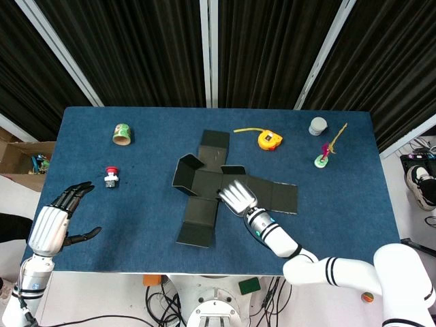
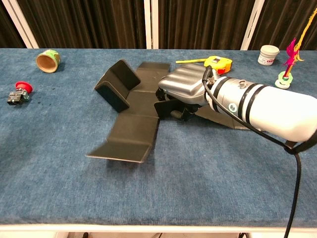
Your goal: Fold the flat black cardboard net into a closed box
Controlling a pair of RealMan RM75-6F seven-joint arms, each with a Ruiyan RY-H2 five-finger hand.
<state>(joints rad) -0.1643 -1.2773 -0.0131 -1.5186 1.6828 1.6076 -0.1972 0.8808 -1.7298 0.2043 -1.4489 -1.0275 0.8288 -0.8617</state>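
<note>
Blue-carpeted table [image 1: 136, 204], black curtains behind. My right hand [image 1: 236, 196] gripped the flat black cardboard net [image 1: 204, 184] mid-table; my left hand [image 1: 51, 225] hung open over the table's left end.

- Both views are evenly and brightly lit from overhead; colours on the blue table [image 1: 136, 204] read clean and saturated
- Shadows are soft and short; in the chest view a faint dark patch lies under the raised edge of the black cardboard net [image 2: 130, 130]; another sits beneath the right hand [image 2: 184, 91]
- The right hand's silver shell carries pale highlights in both views; the white forearm is close to blown out in the chest view
- The dark curtains [image 1: 136, 48] swallow detail; the net's black panels show little texture from above
- Focus is sharp throughout; no motion blur is visible; the head view's table edges converge slightly toward the top
</note>
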